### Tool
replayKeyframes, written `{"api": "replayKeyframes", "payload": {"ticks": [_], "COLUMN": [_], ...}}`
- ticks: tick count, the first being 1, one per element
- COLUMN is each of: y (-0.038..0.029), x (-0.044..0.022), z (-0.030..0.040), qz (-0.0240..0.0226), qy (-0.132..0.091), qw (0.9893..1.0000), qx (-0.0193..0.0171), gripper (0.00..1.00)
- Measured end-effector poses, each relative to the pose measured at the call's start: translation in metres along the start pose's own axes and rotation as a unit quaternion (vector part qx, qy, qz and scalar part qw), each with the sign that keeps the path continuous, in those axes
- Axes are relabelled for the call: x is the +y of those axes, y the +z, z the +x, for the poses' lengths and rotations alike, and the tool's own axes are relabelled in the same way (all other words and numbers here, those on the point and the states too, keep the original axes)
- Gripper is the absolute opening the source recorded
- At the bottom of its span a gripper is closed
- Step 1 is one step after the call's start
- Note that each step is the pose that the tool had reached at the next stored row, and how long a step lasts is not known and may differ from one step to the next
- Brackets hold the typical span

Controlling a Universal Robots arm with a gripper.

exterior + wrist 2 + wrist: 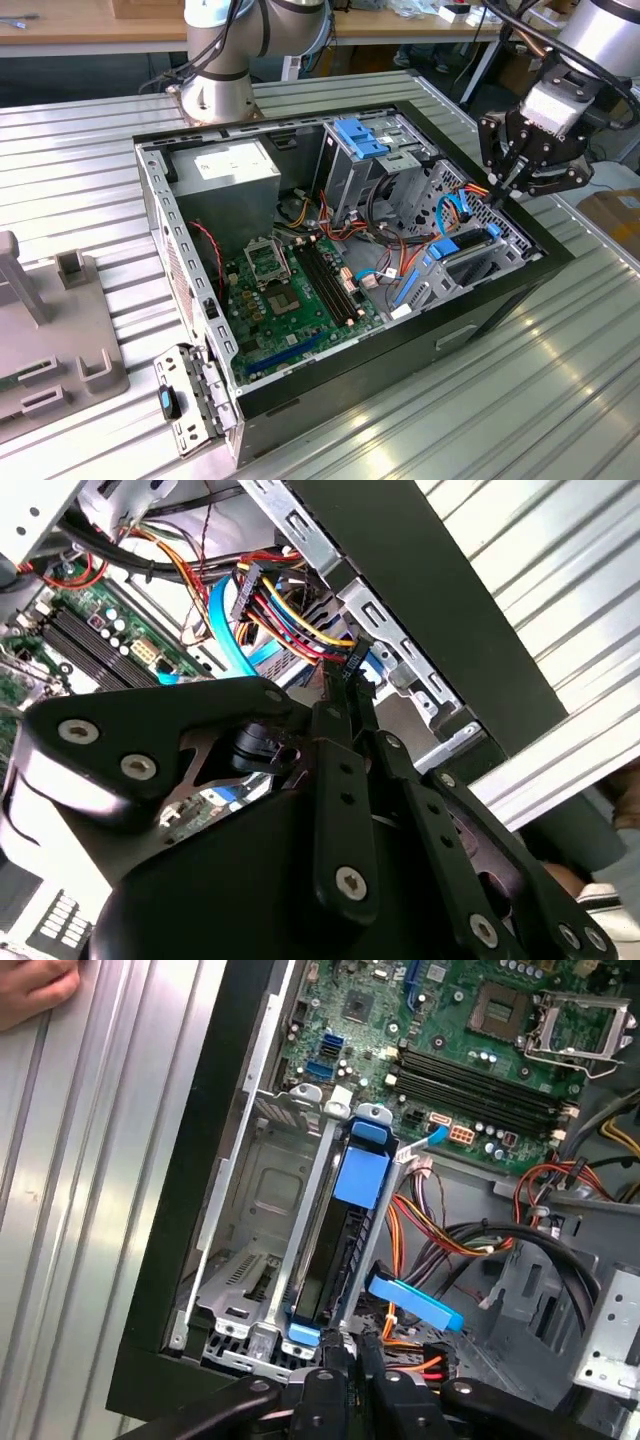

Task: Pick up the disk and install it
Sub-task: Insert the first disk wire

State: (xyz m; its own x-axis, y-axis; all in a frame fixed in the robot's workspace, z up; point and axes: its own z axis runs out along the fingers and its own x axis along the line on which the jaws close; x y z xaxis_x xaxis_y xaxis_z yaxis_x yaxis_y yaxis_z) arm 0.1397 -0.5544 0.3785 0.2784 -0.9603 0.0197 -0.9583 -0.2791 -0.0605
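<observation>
The disk (345,1245) stands on edge in a metal drive bay (250,1210) at the front corner of the open computer case (520,280). Its dark body sits between steel rails, and its blue frame (360,1170) shows at both ends. In the exterior view the disk (465,255) lies low in the case at the right. My gripper (347,1352) is just over the disk's near end, fingers closed on a cable. Its fingertips (348,675) point down at the bay beside the cable bundle. In the exterior view my gripper (497,190) hangs above the case's right corner.
A person's hand (35,985) rests on the ribbed metal table beside the case. Red, yellow and orange cables (290,610) crowd the bay. The motherboard (290,290), grey power supply (235,165) and empty blue brackets (360,135) occupy the case. A grey fixture (50,330) stands at the exterior view's left.
</observation>
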Motion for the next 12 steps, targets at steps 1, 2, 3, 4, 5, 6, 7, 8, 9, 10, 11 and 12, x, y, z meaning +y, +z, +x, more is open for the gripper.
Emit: {"api": "replayKeyframes", "payload": {"ticks": [1,2,3,4,5,6,7,8,9,10,11,12], "y": [-0.0001,0.0,0.0001,0.0,0.0,0.0001,0.0003,0.0003,0.0005,0.0007,0.0008,0.0012], "x": [0.0,0.0002,0.0003,0.0003,0.0003,0.0003,0.0003,0.0003,0.0003,0.0003,0.0003,0.0004], "z": [0.0002,0.0008,0.001,0.0009,0.001,0.001,0.0011,0.001,0.001,0.001,0.001,0.001], "qz": [0.0005,0.0023,0.0032,0.0033,0.0033,0.0033,0.0032,0.0031,0.0029,0.0028,0.0027,0.0025], "qy": [0.002,0.003,0.003,0.003,0.006,0.016,0.024,0.037,0.054,0.068,0.082,0.106], "qw": [1.0,1.0,0.9999,0.9999,0.9999,0.9998,0.9997,0.9993,0.9985,0.9977,0.9966,0.9944], "qx": [-0.0017,-0.008,-0.011,-0.0114,-0.0115,-0.011,-0.0105,-0.0096,-0.0084,-0.0076,-0.0066,-0.0051], "gripper": [0.17,0.17,0.17,0.17,0.17,0.17,0.17,0.17,0.17,0.17,0.17,0.17]}}
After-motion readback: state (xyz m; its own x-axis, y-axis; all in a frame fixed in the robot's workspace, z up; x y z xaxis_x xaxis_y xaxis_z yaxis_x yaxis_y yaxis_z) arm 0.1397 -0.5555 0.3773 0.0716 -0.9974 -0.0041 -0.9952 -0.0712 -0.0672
